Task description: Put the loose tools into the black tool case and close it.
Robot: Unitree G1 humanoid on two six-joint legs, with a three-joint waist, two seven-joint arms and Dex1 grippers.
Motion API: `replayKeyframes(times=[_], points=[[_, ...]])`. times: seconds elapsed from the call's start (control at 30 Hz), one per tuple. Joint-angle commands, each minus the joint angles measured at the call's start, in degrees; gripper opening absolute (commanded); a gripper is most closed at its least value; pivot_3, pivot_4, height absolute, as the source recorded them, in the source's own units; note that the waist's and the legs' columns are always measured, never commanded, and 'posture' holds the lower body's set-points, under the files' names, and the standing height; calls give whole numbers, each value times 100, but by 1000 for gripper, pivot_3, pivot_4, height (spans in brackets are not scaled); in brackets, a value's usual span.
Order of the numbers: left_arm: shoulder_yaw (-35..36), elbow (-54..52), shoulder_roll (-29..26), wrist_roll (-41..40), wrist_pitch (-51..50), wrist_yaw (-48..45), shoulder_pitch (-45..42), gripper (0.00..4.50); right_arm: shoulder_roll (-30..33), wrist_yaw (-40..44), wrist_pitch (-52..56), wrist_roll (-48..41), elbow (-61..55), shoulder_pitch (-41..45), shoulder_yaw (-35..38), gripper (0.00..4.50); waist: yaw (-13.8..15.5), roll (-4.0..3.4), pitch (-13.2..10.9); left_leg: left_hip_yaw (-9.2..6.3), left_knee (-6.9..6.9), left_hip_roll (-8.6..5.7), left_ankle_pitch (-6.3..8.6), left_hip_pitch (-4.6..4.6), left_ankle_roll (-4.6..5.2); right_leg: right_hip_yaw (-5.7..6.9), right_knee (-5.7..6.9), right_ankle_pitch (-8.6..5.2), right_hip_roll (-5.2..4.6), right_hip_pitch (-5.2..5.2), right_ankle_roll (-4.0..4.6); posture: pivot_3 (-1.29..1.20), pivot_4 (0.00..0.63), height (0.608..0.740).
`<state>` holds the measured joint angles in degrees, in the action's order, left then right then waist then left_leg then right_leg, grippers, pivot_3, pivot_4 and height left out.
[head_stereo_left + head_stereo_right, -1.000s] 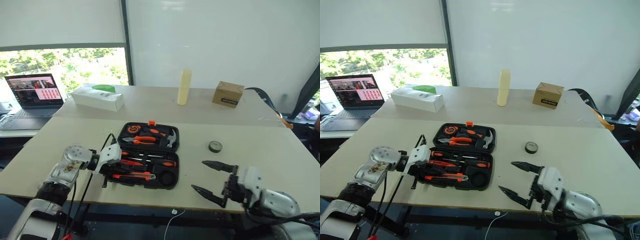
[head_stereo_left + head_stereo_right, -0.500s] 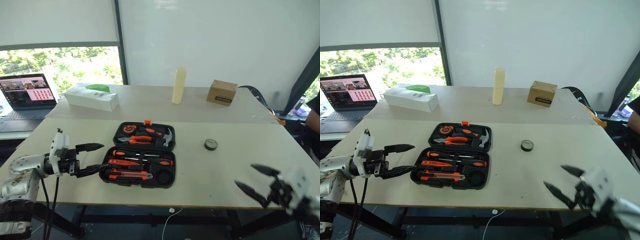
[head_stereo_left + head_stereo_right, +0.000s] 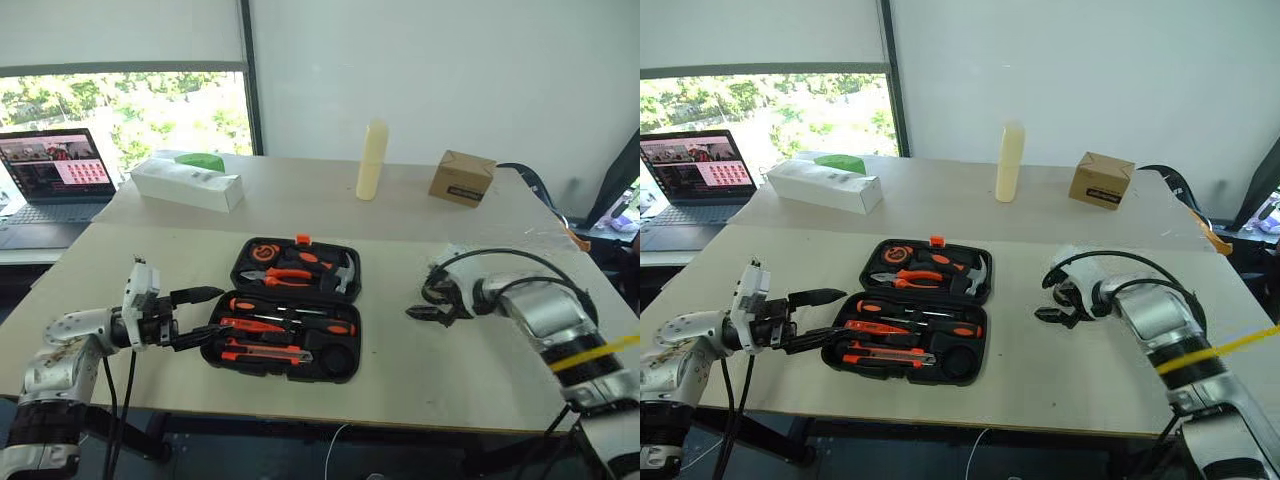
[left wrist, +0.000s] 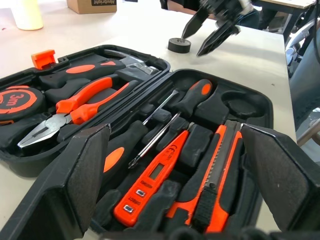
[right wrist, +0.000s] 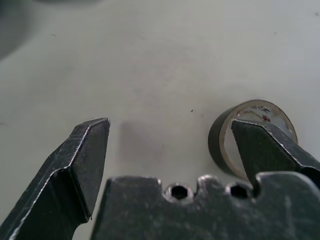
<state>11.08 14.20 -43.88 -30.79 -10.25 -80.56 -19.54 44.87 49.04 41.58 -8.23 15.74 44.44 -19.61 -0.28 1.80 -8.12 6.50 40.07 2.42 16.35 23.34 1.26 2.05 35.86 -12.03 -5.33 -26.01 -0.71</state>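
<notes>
The black tape roll [image 5: 252, 137] lies flat on the bench [image 3: 470, 350], well apart from the open black tool case [image 3: 292, 310] and to its right; the right pincer [image 5: 170, 150] hangs over it released, one finger overlapping the roll's near rim. The roll is judged light, stiff and smooth-walled, so it may skid if nudged; take hold across its outer wall, or with one finger through the core. The left pincer [image 3: 195, 318] stands released just beside the case's left edge; the screwdrivers [image 4: 175, 107], tester [image 4: 152, 177] and utility knife [image 4: 220, 175] already lie in their slots.
</notes>
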Motion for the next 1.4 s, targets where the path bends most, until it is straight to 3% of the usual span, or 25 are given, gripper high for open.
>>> replayKeyframes(times=[0.03,0.3,0.4,0.47,0.57,0.73,0.9,1.33,1.4], points=[[40,-296,-14,-16,17,38,89,4500,-82,251,-322,357,465,284,-87,3701,-9,0,0,0,2,-4,0,12,0,1,-3,3,-3,-7,-5,0,150,740],[79,-489,-30,-36,64,70,241,4500,-119,562,-798,664,769,414,21,971,-31,-1,-1,-2,34,-3,0,17,0,6,2,4,-7,-2,-14,0,150,740],[45,-550,-8,-72,90,-20,249,4500,-68,1267,-1536,329,260,286,207,72,-44,-4,-3,-4,55,1,8,15,16,3,8,5,-5,-3,-13,0,150,740],[5,-591,-17,-78,105,-121,273,4500,-66,1878,-1581,-173,-480,170,362,72,-44,-6,-4,-6,65,9,16,13,28,2,15,7,3,-3,-8,0,150,740],[-135,-605,-54,52,370,-439,387,4500,-107,2436,-665,-968,-2058,35,307,72,-76,-11,-6,-16,67,20,15,8,27,-2,25,11,12,-5,-2,0,150,740],[-275,-485,-41,212,645,-632,432,4500,-235,2311,13,-852,-3098,-65,-323,72,-39,-10,-6,-13,77,25,19,-2,34,3,27,15,9,0,5,0,150,740],[-355,-457,-72,291,734,-724,491,4500,-489,1983,425,-376,-3136,-3,-1090,72,-3,-10,-6,-5,90,19,23,-1,40,8,31,24,5,5,7,0,150,740],[-275,-773,-208,246,529,-631,603,4500,-663,2003,751,207,-2716,383,-1988,72,17,-9,-5,-2,89,18,19,-2,34,12,29,26,6,8,8,0,150,740],[-283,-962,-209,221,405,-507,626,4500,-685,2101,641,264,-2636,479,-2082,796,16,-8,-4,-3,89,19,19,-3,34,12,30,26,7,8,8,0,150,740]])
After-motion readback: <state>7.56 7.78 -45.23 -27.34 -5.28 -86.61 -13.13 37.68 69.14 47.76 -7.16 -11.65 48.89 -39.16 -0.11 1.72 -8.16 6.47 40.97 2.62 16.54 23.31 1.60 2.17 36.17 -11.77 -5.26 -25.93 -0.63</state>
